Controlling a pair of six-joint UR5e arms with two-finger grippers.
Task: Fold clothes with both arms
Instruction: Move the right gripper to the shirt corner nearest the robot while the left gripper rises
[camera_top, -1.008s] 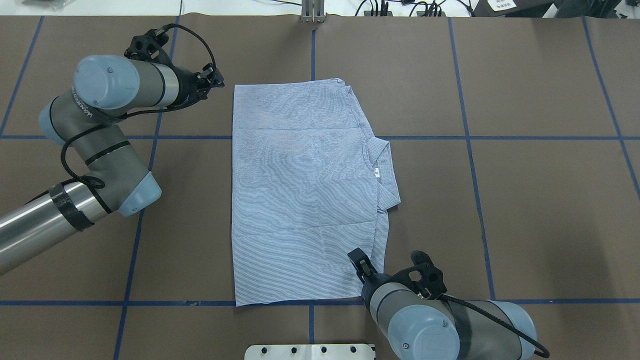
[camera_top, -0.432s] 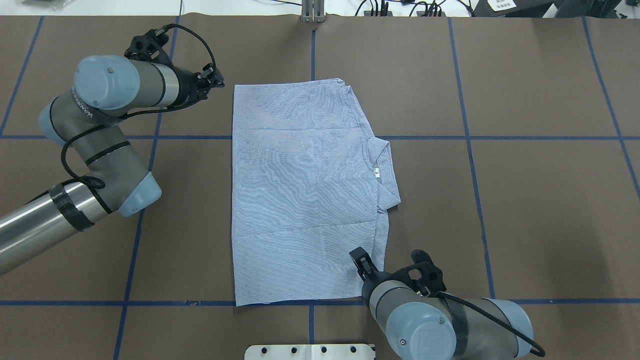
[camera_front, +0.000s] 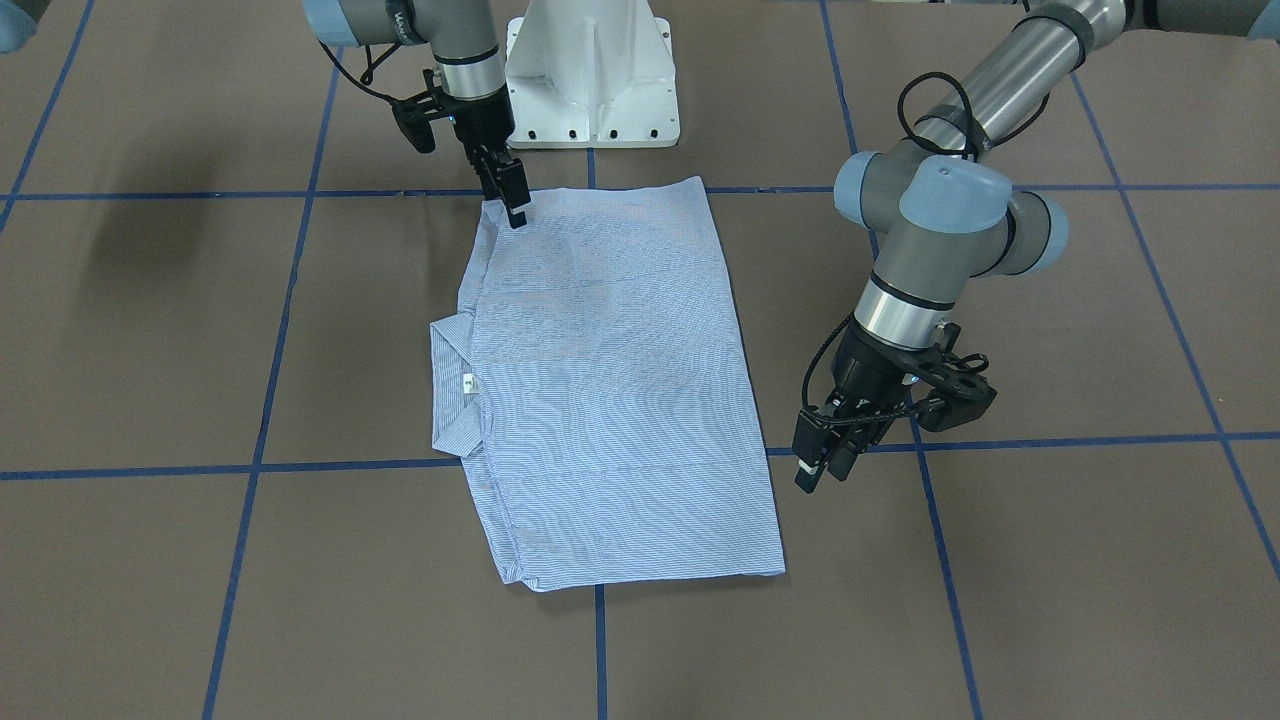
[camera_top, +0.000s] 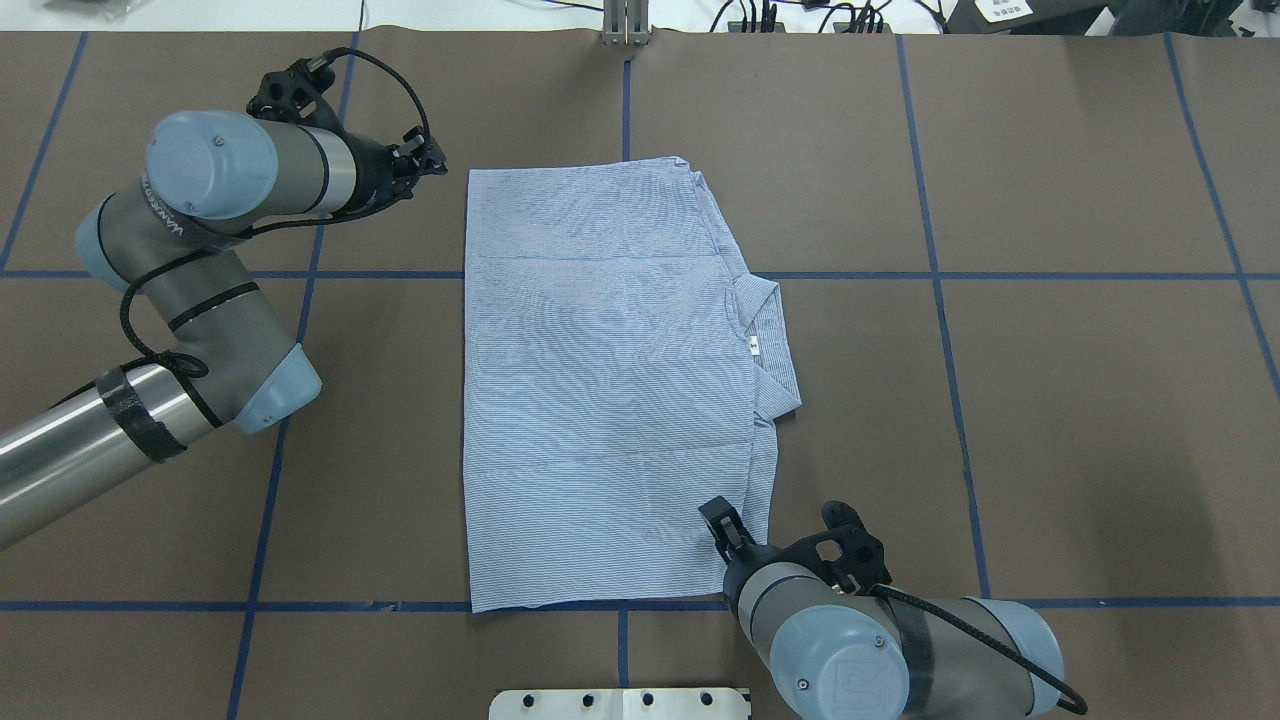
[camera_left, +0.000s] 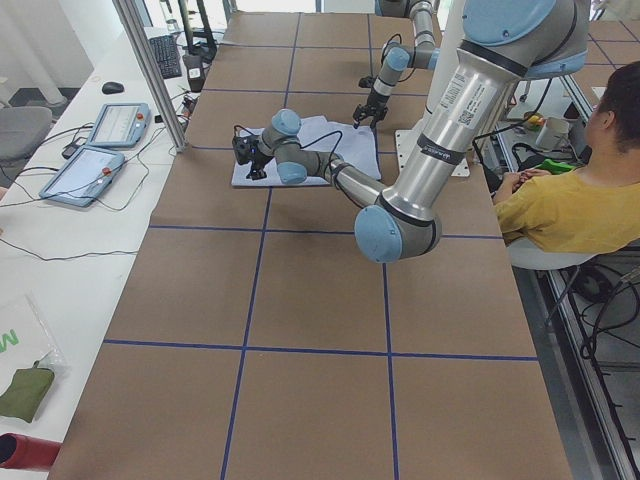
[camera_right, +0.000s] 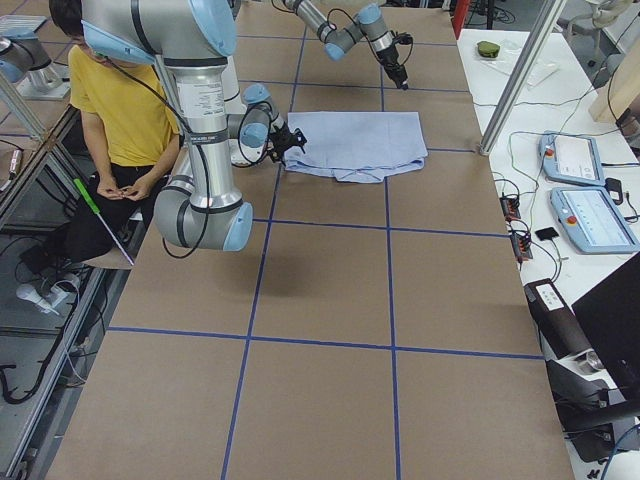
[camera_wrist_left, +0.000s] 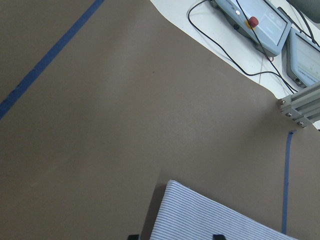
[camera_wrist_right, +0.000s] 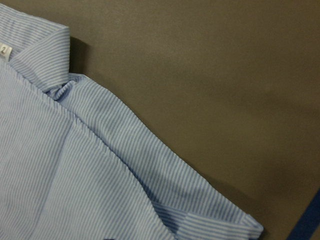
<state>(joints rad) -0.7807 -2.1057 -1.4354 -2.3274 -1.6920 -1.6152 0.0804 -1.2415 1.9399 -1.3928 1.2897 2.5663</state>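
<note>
The light blue-and-white striped shirt (camera_top: 600, 390) lies flat on the table, folded into a long rectangle, with its collar and white neck label (camera_top: 754, 346) on the overhead view's right side. It also shows in the front view (camera_front: 600, 380). My left gripper (camera_top: 428, 158) hangs open and empty beside the shirt's far left corner, just off the cloth (camera_front: 822, 468); its wrist view shows that corner (camera_wrist_left: 210, 215). My right gripper (camera_top: 722, 525) hovers open above the shirt's near right corner (camera_front: 515, 205) and holds nothing. Its wrist view shows the collar and folded edge (camera_wrist_right: 75, 165).
The brown table (camera_top: 1080, 400) carries a blue tape grid. The white pedestal base (camera_front: 590, 80) stands at the robot's edge. An aluminium post (camera_top: 626, 25) and cables are at the far edge. A seated operator in yellow (camera_left: 580, 200) and teach pendants (camera_wrist_left: 255, 20) are off the table.
My right arm has shifted slightly, with its gripper still over the shirt's near right corner. My left arm and the shirt have not visibly moved.
</note>
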